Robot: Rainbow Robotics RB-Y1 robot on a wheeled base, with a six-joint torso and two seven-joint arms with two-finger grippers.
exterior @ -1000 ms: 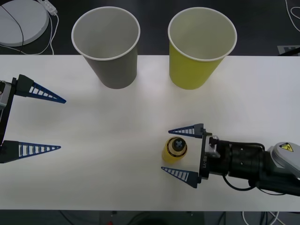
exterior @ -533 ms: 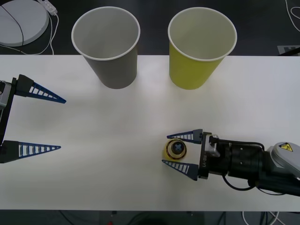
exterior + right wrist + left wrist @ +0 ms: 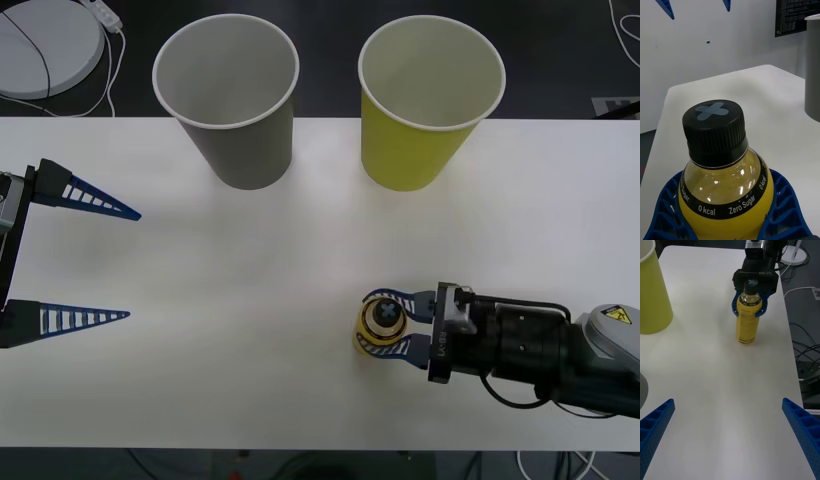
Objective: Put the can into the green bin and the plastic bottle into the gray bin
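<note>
Clamped on the plastic bottle (image 3: 381, 327), right end effector (image 3: 396, 325) at lower right of centre in the front view — blue fingers (image 3: 784, 210) wrapped round the bottle's shoulder just under the black cap, bottle upright on the desk (image 3: 250, 300). Looks like the grasp stage of the bottle step; lift not yet made. Best handled with a straight rise before any sideways travel, keeping the bottle vertical, then across and up-frame to the gray bin (image 3: 230, 95) at upper left of centre. Worth watching: the yellow-green bin (image 3: 425, 100) just above in frame, nearer than the gray one — clearance over both white rims needed, and light paper cups probably tip easily. Left end effector (image 3: 70, 255) parked at the far left edge, fingers wide apart, well away.
</note>
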